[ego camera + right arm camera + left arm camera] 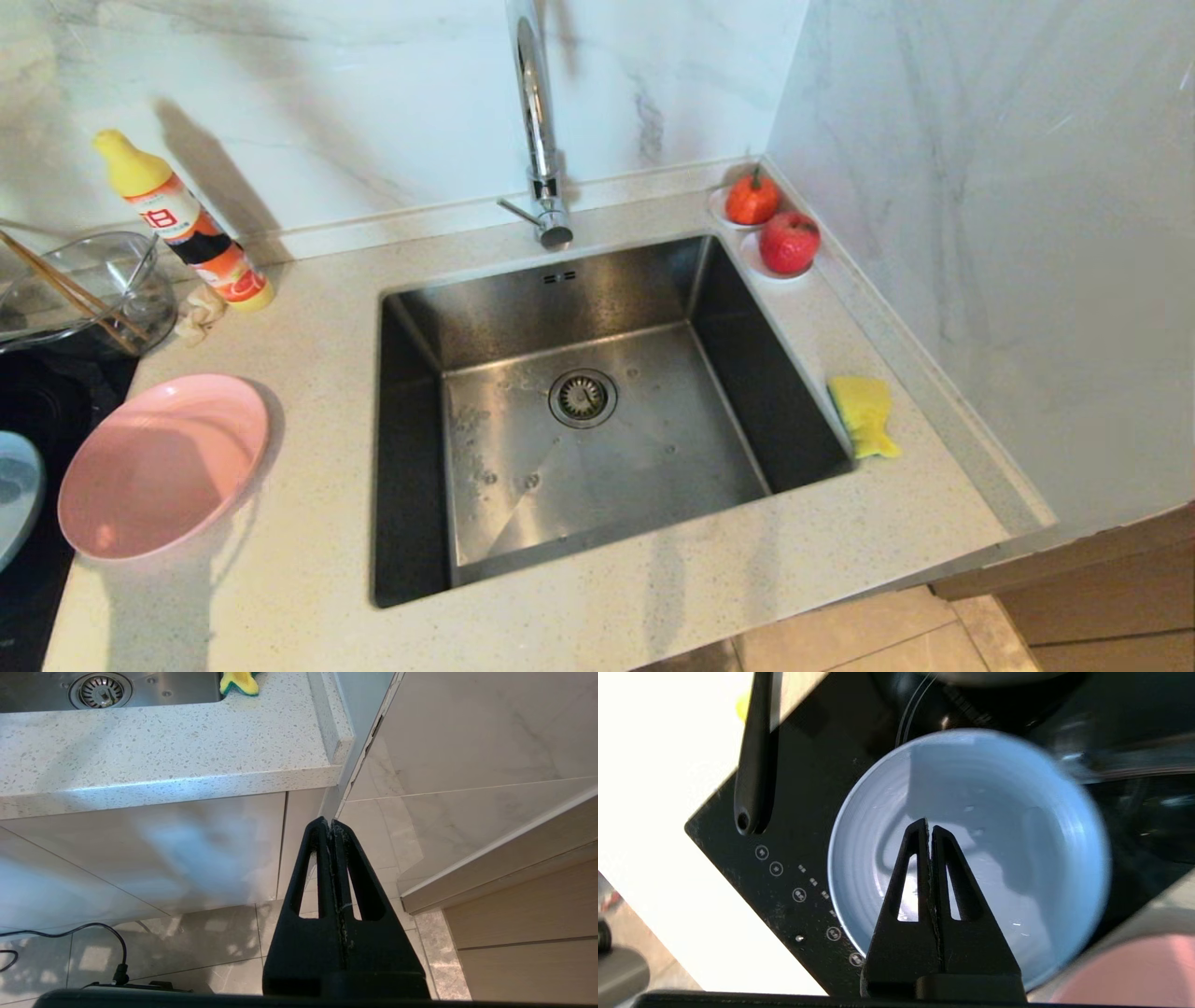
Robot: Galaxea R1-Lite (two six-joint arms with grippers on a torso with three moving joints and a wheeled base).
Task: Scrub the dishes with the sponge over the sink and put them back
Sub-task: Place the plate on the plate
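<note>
we hold our left gripper [930, 828], fingers pressed together and empty, above the blue plate [1017, 858] on the stove [808, 788].

Support: I see a speckled light countertop [308, 523] | on it: pink plate [163, 464] left of sink [597, 411], yellow sponge [864, 415] at its right rim, detergent bottle [182, 222], two fruit saucers [770, 266] in back corner | blue plate [966, 849] on black cooktop [798, 812].
</note>
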